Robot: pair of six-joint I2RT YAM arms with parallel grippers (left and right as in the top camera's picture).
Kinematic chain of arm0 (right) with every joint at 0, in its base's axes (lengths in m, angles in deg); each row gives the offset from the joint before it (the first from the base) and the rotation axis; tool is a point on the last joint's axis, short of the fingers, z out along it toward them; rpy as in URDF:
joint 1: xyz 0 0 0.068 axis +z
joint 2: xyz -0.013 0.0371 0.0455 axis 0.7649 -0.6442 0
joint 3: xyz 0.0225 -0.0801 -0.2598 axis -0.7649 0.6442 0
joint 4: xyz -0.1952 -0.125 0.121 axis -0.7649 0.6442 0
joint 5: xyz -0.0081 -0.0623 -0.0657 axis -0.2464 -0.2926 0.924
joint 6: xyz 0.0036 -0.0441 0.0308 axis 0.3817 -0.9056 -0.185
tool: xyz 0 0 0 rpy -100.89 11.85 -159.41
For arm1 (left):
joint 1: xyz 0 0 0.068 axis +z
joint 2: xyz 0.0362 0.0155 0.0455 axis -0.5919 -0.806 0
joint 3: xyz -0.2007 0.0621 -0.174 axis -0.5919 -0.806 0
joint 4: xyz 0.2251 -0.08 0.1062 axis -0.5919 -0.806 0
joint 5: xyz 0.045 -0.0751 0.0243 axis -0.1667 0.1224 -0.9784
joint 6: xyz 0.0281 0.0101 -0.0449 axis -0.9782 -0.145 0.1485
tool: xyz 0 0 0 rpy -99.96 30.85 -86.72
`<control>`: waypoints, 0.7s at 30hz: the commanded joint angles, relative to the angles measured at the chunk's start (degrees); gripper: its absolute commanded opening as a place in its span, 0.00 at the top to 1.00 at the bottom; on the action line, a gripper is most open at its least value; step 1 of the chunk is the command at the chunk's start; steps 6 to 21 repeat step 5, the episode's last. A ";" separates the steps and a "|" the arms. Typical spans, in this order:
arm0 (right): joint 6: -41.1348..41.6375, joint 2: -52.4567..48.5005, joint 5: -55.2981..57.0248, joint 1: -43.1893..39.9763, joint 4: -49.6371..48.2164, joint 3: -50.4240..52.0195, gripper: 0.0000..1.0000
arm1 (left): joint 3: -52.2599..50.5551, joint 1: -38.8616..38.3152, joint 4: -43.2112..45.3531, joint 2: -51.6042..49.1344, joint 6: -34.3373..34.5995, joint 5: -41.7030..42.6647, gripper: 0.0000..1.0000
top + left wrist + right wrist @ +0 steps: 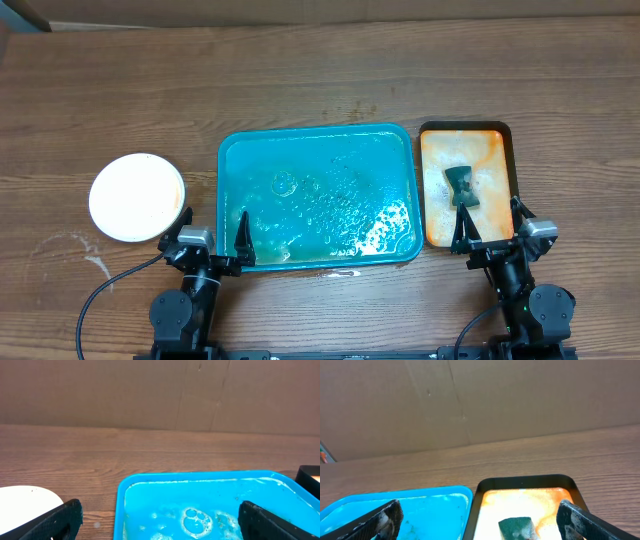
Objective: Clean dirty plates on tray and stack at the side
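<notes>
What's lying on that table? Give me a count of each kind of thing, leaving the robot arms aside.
Trays: 2, the teal tray and the orange tray
Plates: 1 white plate showing; whether others lie under it cannot be told
Sponges: 1 dark green sponge, in the orange tray
Total: 4

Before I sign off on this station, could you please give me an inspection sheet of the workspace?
Surface: wooden table, white smear near the left base.
Job's things: tray wet and soapy, no plate on it; plates on the table to its left, top one white, count unclear.
Clutter: orange tray to the right, dark sponge inside.
Grippers: left gripper and right gripper open, empty.
Cables: black cable looping by the left base.
Surroundings: cardboard wall behind.
</notes>
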 commanded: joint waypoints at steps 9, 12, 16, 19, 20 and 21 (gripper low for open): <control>-0.13 0.57 0.35 0.31 -0.26 0.57 0.00 | -0.24 -0.37 -0.17 0.50 -0.83 -0.61 0.00; -0.13 0.57 0.35 0.31 -0.26 0.57 0.00 | -0.24 -0.37 -0.17 0.50 -0.83 -0.61 0.00; -0.13 0.57 0.35 0.31 -0.26 0.57 0.00 | -0.24 -0.37 -0.17 0.50 -0.83 -0.61 0.00; -0.13 0.57 0.35 0.31 -0.26 0.57 0.00 | -0.24 -0.37 -0.17 0.50 -0.83 -0.61 0.00; -0.13 0.57 0.35 0.31 -0.26 0.57 0.00 | -0.24 -0.37 -0.17 0.50 -0.83 -0.61 0.00; -0.13 0.57 0.35 0.31 -0.26 0.57 0.00 | -0.24 -0.37 -0.17 0.50 -0.83 -0.61 0.00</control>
